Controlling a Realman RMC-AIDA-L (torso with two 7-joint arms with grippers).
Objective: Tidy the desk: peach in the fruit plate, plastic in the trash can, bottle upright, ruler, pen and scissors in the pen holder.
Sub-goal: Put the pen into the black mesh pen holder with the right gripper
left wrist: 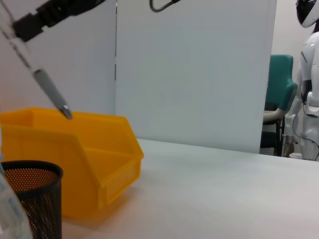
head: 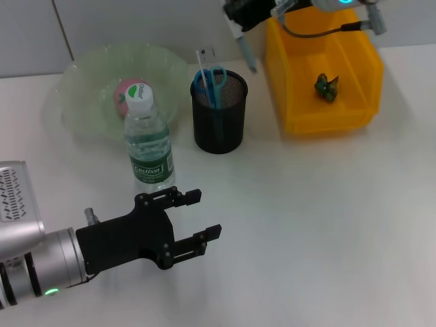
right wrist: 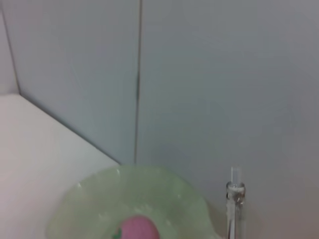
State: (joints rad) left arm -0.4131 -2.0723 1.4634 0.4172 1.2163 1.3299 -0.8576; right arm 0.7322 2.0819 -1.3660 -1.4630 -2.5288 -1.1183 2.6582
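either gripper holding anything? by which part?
Right gripper holds the pen by its middle, tip down. Left gripper open, empty.

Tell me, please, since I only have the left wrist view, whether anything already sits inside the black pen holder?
Observer: Yes, blue-handled scissors and a ruler stand in the pen holder.
Operator: Thanks. Is there plastic inside the yellow bin?
Observer: A crumpled green piece of plastic lies in the yellow bin.
Operator: And is the bottle upright?
Observer: Yes, the bottle stands upright, cap on, on the near side of the fruit plate.
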